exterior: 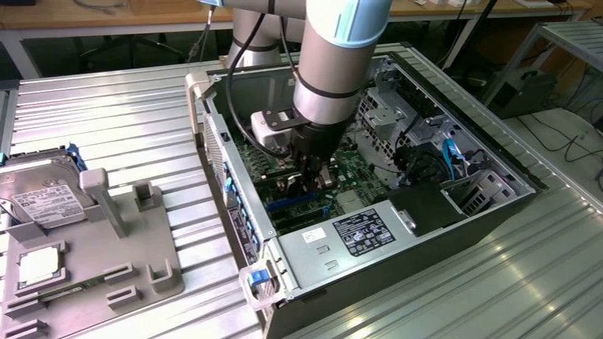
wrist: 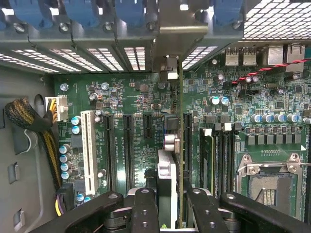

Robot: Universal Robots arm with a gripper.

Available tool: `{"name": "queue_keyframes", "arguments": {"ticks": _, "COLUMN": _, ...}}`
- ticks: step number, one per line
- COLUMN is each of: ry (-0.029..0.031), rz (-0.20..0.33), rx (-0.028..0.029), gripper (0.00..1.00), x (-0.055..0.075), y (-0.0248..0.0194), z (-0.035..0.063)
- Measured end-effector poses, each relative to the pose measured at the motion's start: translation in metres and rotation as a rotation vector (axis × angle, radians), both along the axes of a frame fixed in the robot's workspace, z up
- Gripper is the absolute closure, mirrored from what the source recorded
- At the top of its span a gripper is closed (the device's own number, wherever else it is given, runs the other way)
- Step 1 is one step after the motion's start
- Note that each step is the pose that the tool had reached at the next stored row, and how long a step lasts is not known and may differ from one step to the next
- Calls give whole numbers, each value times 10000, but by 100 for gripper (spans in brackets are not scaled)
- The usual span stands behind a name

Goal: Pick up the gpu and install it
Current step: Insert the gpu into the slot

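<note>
My gripper [exterior: 309,175] is down inside the open computer case [exterior: 509,166], over the green motherboard [exterior: 354,173]. It is shut on the gpu [wrist: 169,162], which I see edge-on in the wrist view as a thin card between the two black fingers [wrist: 146,208]. The card's silver bracket end [wrist: 170,24] reaches the case's rear slot openings. The card stands upright just above the motherboard [wrist: 131,97], in line with the long black expansion slots [wrist: 129,150]. Whether its edge touches a slot is hidden. In the exterior view the gpu [exterior: 294,189] is a dark shape under the gripper.
A white slot [wrist: 89,150] and an empty processor socket [wrist: 265,184] flank the card. The labelled power supply [exterior: 363,233] and drive cage [exterior: 481,191] crowd the case. On the exterior view's left, a grey holder [exterior: 113,254] carries a hard drive [exterior: 38,194] and a square chip [exterior: 39,265].
</note>
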State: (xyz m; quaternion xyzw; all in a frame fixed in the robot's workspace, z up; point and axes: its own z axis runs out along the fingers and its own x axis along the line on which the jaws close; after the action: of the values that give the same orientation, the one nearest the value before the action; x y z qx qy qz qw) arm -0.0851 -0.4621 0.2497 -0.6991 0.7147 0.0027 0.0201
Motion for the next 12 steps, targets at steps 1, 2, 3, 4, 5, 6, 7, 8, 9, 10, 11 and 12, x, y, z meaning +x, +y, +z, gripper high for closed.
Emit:
{"name": "queue_keyframes", "arguments": {"ticks": 1, "ry": 0, "rz": 0, "rx": -1, "gripper": 72, "x": -3, "y": 0, "z": 0}}
{"name": "queue_keyframes", "arguments": {"ticks": 2, "ry": 1, "rz": 1, "rx": 0, "gripper": 72, "x": -4, "y": 0, "z": -3}}
{"name": "queue_keyframes", "arguments": {"ticks": 3, "ry": 1, "rz": 2, "rx": 1, "gripper": 72, "x": -5, "y": 0, "z": -5}}
{"name": "queue_keyframes", "arguments": {"ticks": 4, "ry": 2, "rz": 1, "rx": 2, "gripper": 72, "x": -8, "y": 1, "z": -8}}
{"name": "queue_keyframes", "arguments": {"ticks": 5, "ry": 2, "rz": 0, "rx": 3, "gripper": 72, "x": -10, "y": 1, "z": -12}}
{"name": "queue_keyframes", "arguments": {"ticks": 6, "ry": 3, "rz": 1, "rx": 1, "gripper": 72, "x": -11, "y": 1, "z": -14}}
{"name": "queue_keyframes", "arguments": {"ticks": 7, "ry": 4, "rz": 1, "rx": 1, "gripper": 72, "x": -12, "y": 1, "z": -17}}
{"name": "queue_keyframes", "arguments": {"ticks": 8, "ry": 5, "rz": 2, "rx": 0, "gripper": 72, "x": -13, "y": 1, "z": -19}}
{"name": "queue_keyframes", "arguments": {"ticks": 9, "ry": 6, "rz": 1, "rx": -1, "gripper": 72, "x": -15, "y": 1, "z": -20}}
{"name": "queue_keyframes", "arguments": {"ticks": 10, "ry": 5, "rz": 1, "rx": 2, "gripper": 72, "x": -15, "y": 1, "z": -26}}
{"name": "queue_keyframes", "arguments": {"ticks": 11, "ry": 5, "rz": 1, "rx": 1, "gripper": 72, "x": -16, "y": 1, "z": -26}}
{"name": "queue_keyframes", "arguments": {"ticks": 12, "ry": 5, "rz": 0, "rx": 0, "gripper": 72, "x": -16, "y": 1, "z": -27}}
